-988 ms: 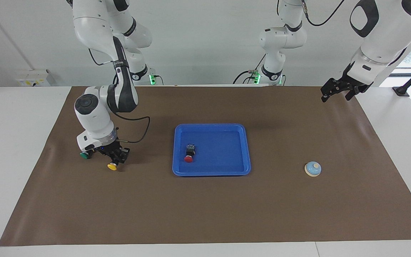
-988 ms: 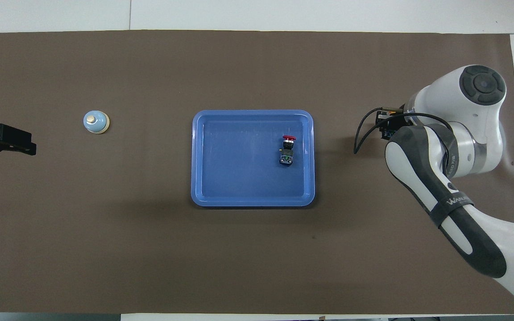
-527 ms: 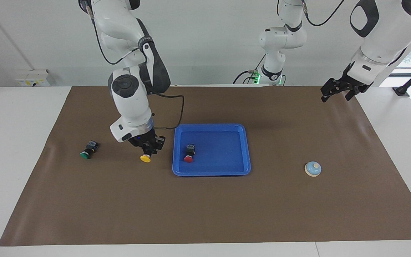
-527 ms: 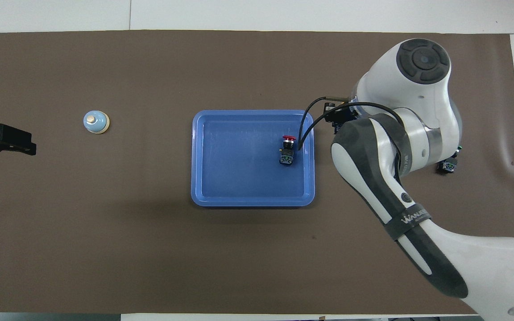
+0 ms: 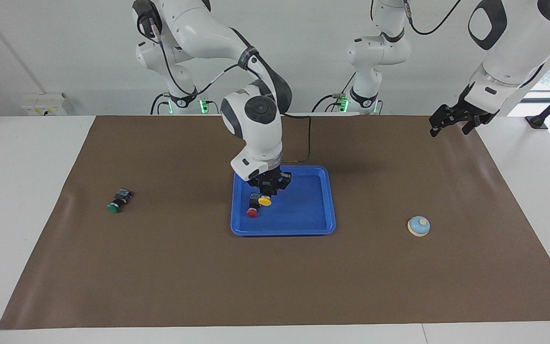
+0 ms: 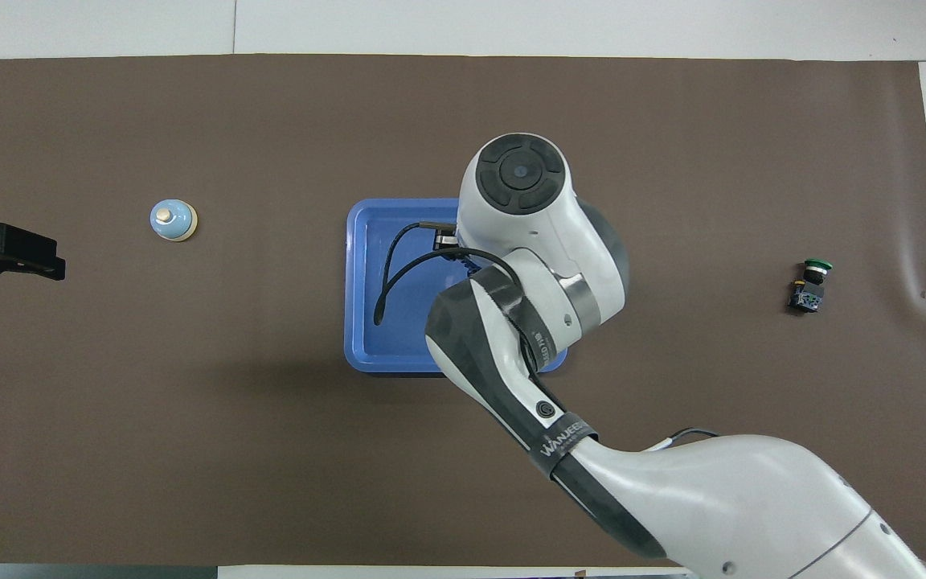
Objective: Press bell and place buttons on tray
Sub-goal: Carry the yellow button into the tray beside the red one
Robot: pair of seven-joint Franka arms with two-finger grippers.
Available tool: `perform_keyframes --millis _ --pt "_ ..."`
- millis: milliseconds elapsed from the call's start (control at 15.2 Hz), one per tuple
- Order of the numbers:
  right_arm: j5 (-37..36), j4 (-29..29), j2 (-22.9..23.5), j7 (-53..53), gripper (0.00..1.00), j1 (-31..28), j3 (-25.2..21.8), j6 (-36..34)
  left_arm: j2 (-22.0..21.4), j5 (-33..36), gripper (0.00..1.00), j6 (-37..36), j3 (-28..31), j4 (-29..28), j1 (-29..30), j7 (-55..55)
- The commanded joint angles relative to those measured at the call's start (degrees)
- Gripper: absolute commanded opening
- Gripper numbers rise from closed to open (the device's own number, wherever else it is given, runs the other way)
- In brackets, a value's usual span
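Observation:
My right gripper [image 5: 268, 190] is shut on the yellow button [image 5: 265, 201] and holds it over the blue tray [image 5: 303, 222], right beside the red button [image 5: 252, 210] that lies in the tray. In the overhead view the right arm hides both of these buttons and much of the tray [image 6: 362, 289]. The green button [image 5: 115, 204] lies on its side on the mat toward the right arm's end; it also shows in the overhead view [image 6: 810, 283]. The light-blue bell [image 5: 418, 225] stands on the mat toward the left arm's end, also in the overhead view [image 6: 173, 219]. My left gripper [image 5: 451, 122] waits raised over the mat's corner there.
A brown mat [image 5: 275, 277] covers the table. The white tabletop [image 5: 22, 191] shows past the mat's ends. The right arm's cable [image 6: 399, 265] loops over the tray.
My right gripper has lifted the yellow button from the mat beside the green button and carried it sideways over the tray. The green button and the left arm have not moved.

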Motion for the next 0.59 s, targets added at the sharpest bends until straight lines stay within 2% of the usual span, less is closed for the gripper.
perform_keyframes --millis 0,527 --pt "0.3 0.8 2.5 1.7 0.0 1.7 -0.1 4.2 -1.3 0.6 1.0 0.2 0.1 -1.1 -0.2 -0.6" --pt "0.0 -7.3 2.3 1.7 0.0 1.7 -0.1 11.8 -1.3 0.6 1.0 0.2 0.1 -1.1 -0.2 -0.6"
